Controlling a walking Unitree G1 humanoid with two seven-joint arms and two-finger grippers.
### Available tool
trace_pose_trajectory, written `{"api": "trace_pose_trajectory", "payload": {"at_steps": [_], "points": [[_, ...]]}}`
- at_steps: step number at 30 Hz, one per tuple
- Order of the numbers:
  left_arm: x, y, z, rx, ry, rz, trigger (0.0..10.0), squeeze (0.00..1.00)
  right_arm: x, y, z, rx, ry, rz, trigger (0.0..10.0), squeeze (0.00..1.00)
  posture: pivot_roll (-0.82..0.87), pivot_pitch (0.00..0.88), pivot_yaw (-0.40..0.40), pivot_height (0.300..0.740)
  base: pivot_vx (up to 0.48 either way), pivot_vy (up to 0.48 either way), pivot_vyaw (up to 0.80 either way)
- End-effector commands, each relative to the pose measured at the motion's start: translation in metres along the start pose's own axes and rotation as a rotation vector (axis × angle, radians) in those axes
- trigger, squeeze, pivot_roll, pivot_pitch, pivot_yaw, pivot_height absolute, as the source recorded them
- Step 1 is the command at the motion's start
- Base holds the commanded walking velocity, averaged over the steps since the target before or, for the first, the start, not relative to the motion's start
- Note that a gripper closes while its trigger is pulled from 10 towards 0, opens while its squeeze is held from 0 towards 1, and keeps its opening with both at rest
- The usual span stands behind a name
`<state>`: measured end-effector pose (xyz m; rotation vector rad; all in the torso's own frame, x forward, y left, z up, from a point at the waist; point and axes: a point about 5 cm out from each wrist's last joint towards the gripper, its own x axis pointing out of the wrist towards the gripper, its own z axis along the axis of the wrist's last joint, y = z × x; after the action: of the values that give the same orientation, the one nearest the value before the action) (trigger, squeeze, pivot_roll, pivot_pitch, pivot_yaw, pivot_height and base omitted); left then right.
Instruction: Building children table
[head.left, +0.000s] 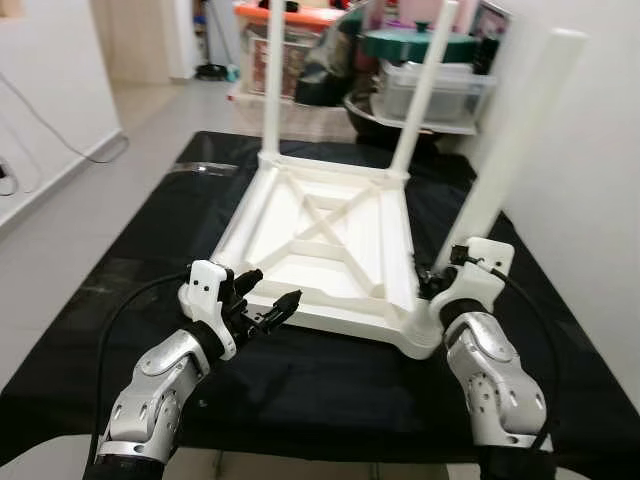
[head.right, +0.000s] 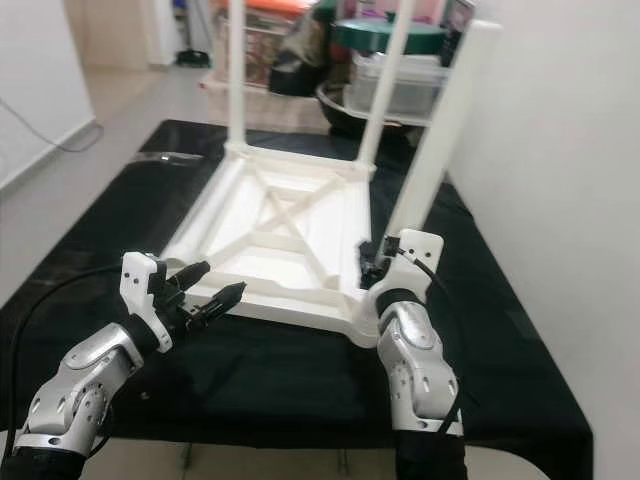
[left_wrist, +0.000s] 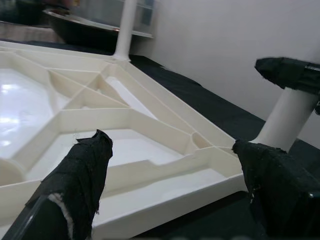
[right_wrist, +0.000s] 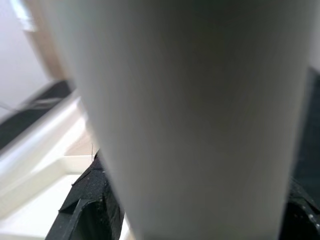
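The right gripper is closed around the bottom of a white table leg, right where it meets the near right corner of the upturned tabletop. The leg leans outward, so it looks not yet seated. The left gripper hangs with its fingers spread and empty, just beside the tabletop's near left corner. Two more legs stand upright at the far corners. The tabletop lies underside up on a black cloth. The parts look like stiff, light, smooth plastic; a low hold on the leg seems best, since a smooth tapering tube could slip.
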<state>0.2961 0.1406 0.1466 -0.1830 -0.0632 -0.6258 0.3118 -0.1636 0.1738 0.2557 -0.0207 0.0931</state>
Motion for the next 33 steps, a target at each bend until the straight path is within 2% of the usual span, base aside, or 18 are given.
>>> {"api": "trace_pose_trajectory", "payload": {"at_steps": [1, 4, 8, 12, 15, 16, 17, 18, 19, 20, 21, 23, 24, 26, 29, 31, 32, 33], "points": [[0.0, -0.001, -0.003, -0.01, 0.014, -0.009, 10.0, 0.0, 0.005, 0.019, 0.013, 0.051, -0.024, 0.183, 10.0, 0.0, 0.04, 0.0, -0.114, 0.74, 0.0, 0.0, 0.0], [0.001, -0.001, -0.003, -0.012, 0.011, -0.007, 10.0, 0.0, 0.006, 0.034, 0.033, -0.018, -0.062, 0.519, 10.0, 0.0, 0.06, 0.0, -0.127, 0.74, 0.0, 0.0, 0.0], [0.001, -0.002, -0.002, -0.012, 0.007, -0.003, 10.0, 0.0, -0.005, 0.048, 0.021, -0.061, 0.042, 0.834, 10.0, 0.0, 0.06, 0.0, -0.133, 0.74, 0.0, 0.0, 0.0], [0.001, -0.001, -0.002, -0.011, 0.005, 0.002, 10.0, 0.0, -0.017, 0.058, 0.004, -0.126, 0.131, 1.027, 10.0, 0.0, 0.08, 0.0, -0.142, 0.74, 0.0, 0.0, 0.0], [0.001, -0.001, -0.002, -0.01, 0.004, 0.008, 10.0, 0.0, -0.015, 0.063, -0.008, -0.172, 0.168, 1.063, 10.0, 0.0, 0.08, 0.0, -0.142, 0.74, 0.0, 0.0, 0.0], [0.001, -0.001, -0.002, -0.009, 0.004, 0.01, 10.0, 0.0, -0.011, 0.064, -0.012, -0.202, 0.175, 1.046, 9.2, 0.0, 0.08, 0.0, -0.142, 0.74, 0.0, 0.0, 0.0], [0.001, 0.0, -0.002, -0.009, 0.003, 0.013, 10.0, 0.0, -0.004, 0.063, -0.015, -0.236, 0.178, 1.005, 5.9, 0.0, 0.08, 0.0, -0.142, 0.74, 0.0, 0.0, 0.0], [0.001, 0.0, -0.002, -0.009, 0.003, 0.014, 10.0, 0.0, 0.001, 0.062, -0.017, -0.256, 0.181, 0.98, 5.9, 0.0, 0.08, 0.0, -0.142, 0.74, 0.0, 0.0, 0.0], [0.001, 0.0, -0.002, -0.008, 0.002, 0.014, 10.0, 0.0, 0.017, 0.052, -0.02, -0.267, 0.199, 0.788, 0.0, 0.0, 0.09, 0.0, -0.152, 0.74, 0.0, 0.0, 0.0], [0.001, 0.0, -0.002, -0.008, 0.002, 0.014, 10.0, 0.0, 0.017, 0.052, -0.02, -0.267, 0.199, 0.788, 0.0, 0.0, 0.09, 0.0, -0.152, 0.74, 0.0, 0.0, 0.0], [0.001, 0.0, -0.002, -0.008, 0.002, 0.015, 10.0, 0.0, 0.028, 0.045, -0.023, -0.271, 0.214, 0.654, 0.0, 0.0, 0.09, 0.0, -0.152, 0.74, 0.0, 0.0, 0.0], [0.0, 0.0, -0.001, -0.009, 0.003, 0.013, 10.0, 0.0, 0.046, -0.001, -0.024, -0.174, 0.232, 0.067, 0.0, 0.0, 0.08, 0.0, -0.142, 0.74, 0.0, 0.0, 0.0], [0.0, 0.0, -0.001, -0.009, 0.003, 0.013, 10.0, 0.0, 0.046, -0.001, -0.024, -0.174, 0.232, 0.067, 0.0, 0.0, 0.08, 0.0, -0.142, 0.74, 0.0, 0.0, 0.0], [0.0, -0.001, -0.001, -0.011, 0.003, 0.008, 10.0, 0.0, 0.033, -0.041, -0.031, -0.072, 0.253, -0.339, 0.0, 0.0, 0.08, 0.0, -0.138, 0.74, 0.0, 0.0, 0.0], [0.0, -0.001, -0.001, -0.012, 0.003, 0.006, 10.0, 0.0, 0.025, -0.053, -0.035, -0.05, 0.258, -0.441, 0.0, 0.0, 0.08, 0.0, -0.138, 0.74, 0.0, 0.0, 0.0], [0.0, -0.001, -0.001, -0.018, 0.0, 0.001, 10.0, 0.0, 0.004, -0.058, -0.041, -0.058, 0.262, -0.525, 0.0, 0.0, 0.06, 0.0, -0.125, 0.74, 0.0, 0.0, 0.0], [0.0, -0.001, 0.0, -0.019, 0.0, -0.001, 10.0, 0.0, -0.003, -0.051, -0.044, -0.042, 0.268, -0.498, 1.3, 0.0, 0.05, 0.0, -0.118, 0.74, 0.0, 0.0, 0.0], [0.0, 0.0, 0.0, -0.02, 0.0, -0.003, 10.0, 0.0, -0.007, -0.045, -0.045, -0.029, 0.273, -0.462, 7.5, 0.0, 0.05, 0.0, -0.117, 0.74, 0.0, 0.0, 0.0]]}}
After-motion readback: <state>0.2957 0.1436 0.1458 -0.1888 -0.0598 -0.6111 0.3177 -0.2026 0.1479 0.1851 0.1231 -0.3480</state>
